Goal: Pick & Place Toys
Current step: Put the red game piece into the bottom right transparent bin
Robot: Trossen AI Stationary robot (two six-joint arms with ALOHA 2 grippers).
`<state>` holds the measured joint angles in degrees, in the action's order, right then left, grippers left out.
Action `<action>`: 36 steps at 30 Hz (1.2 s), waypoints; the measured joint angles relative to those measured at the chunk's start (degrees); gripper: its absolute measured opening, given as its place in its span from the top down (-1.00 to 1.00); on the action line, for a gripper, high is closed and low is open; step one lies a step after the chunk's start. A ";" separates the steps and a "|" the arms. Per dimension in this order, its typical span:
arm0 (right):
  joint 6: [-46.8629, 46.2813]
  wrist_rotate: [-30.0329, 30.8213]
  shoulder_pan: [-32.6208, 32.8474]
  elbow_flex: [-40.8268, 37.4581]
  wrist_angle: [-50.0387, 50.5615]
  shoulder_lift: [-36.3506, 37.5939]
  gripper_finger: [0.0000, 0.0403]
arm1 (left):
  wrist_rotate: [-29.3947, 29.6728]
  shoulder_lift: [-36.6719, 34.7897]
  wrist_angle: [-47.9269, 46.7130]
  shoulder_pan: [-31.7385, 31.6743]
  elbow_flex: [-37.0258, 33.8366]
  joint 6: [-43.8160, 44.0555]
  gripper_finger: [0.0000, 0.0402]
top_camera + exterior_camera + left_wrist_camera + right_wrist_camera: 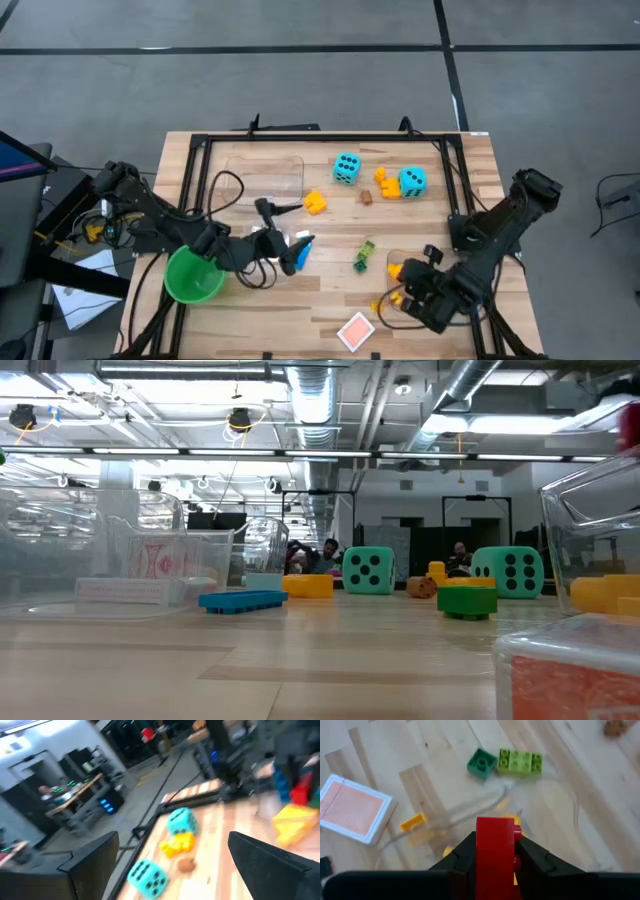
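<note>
Clear bin (400, 268) at right counter (300, 320) edge, yellow bricks (396, 270) seen inside; right gripper (495, 851) above it, clamped on red brick (495, 845); left gripper (297, 250) wide, beside green cup (192, 276); cyan dice (347, 167) and card (356, 331) loose on counter.

Cyan dice (347, 168) with black dots, a red brick (495, 851), green bricks (505, 762), an orange-backed card (354, 808).

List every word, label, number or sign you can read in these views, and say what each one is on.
No readable words, brands or numerals in any view.
Cyan dice: black dots only, no writing; the faces toward the low camera show five and six.
Playing card: plain red-and-white back.
Clear bin: a faint red mark, too blurred to read.
</note>
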<state>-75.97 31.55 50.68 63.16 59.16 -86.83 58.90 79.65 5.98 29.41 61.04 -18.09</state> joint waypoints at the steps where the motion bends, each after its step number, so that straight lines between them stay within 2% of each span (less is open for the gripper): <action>1: -2.24 0.06 1.03 0.00 0.69 0.00 0.56 | -2.49 -0.35 0.49 -0.81 0.02 0.04 -0.84; 5: -10.61 0.26 4.43 0.00 3.52 -0.50 0.56 | -10.89 -1.25 0.48 -2.83 0.02 0.37 -0.84; 9: -18.65 0.18 7.61 -0.02 6.92 -1.04 0.56 | -16.88 -1.72 0.62 -4.20 0.02 0.46 -0.84; 20: -38.01 -6.45 15.99 -0.04 12.04 -4.31 0.55 | -24.28 -1.65 2.07 -7.70 0.02 -0.03 -0.84; 28: -39.63 -7.67 19.59 -0.04 12.01 -6.33 0.53 | -28.48 -1.65 2.70 -9.24 0.02 -0.11 -0.84; 36: -39.76 -7.63 19.32 -0.04 11.58 -6.19 0.37 | -29.85 -1.65 2.75 -9.24 0.02 -0.11 -0.84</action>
<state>-115.73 23.92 70.00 63.11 70.73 -93.01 29.05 78.00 8.73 20.16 61.06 -18.19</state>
